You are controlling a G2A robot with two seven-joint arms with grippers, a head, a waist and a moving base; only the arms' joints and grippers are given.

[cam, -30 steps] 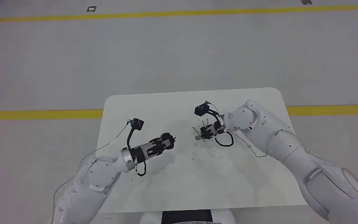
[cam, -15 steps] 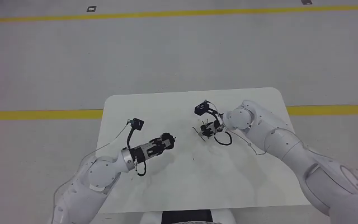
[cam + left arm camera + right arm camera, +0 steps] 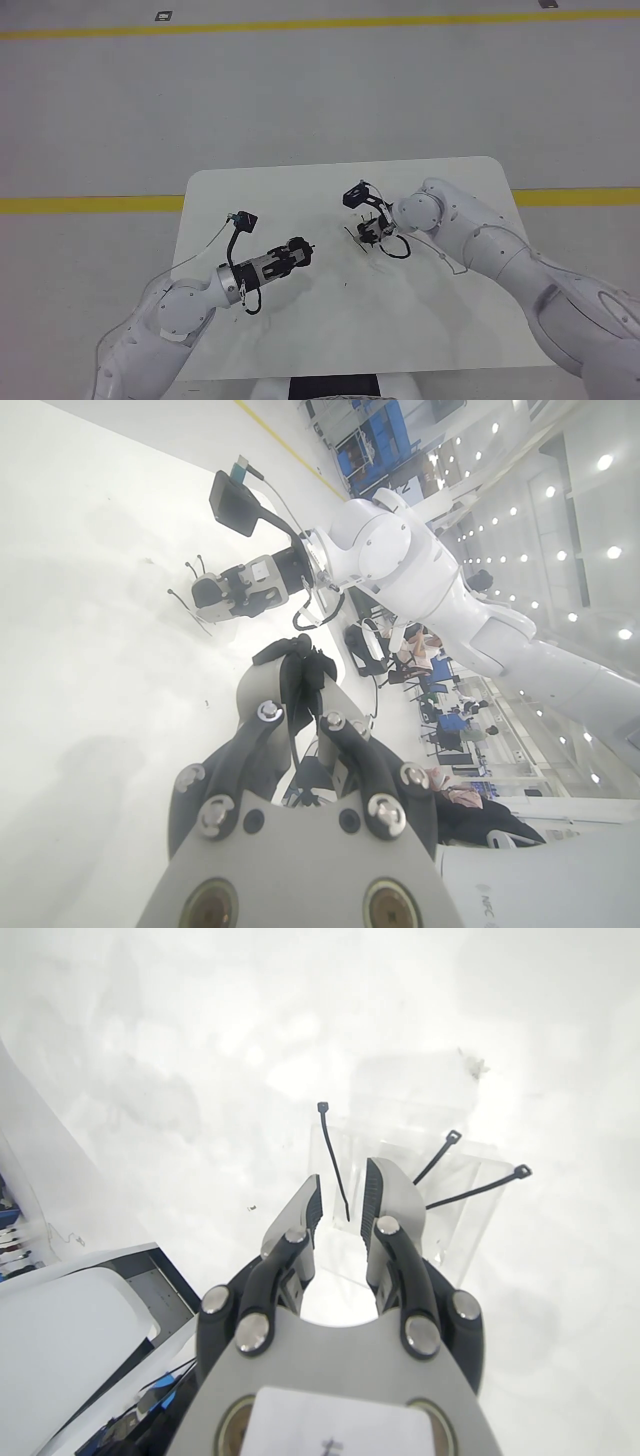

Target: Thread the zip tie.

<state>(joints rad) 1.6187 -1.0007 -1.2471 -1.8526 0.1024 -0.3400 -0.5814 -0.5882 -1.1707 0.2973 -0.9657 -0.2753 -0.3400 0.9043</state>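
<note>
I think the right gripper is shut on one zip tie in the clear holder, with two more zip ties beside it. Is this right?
Not shut. In the right wrist view the right gripper is open, its fingers on either side of the zip tie. Otherwise correct: it stands in the clear holder, two more zip ties beside it.

A white table with rounded corners stands on a pale grey floor. In the top view one yellow line crosses the floor at twelve o'clock, and a second yellow line meets the table's sides at nine and three o'clock. A small dark floor plate sits at eleven o'clock and another at one. A tiny dark speck lies just toward six o'clock from the table's middle. A grey smudge marks the tabletop. The room behind holds blue racks and round ceiling lights.
</note>
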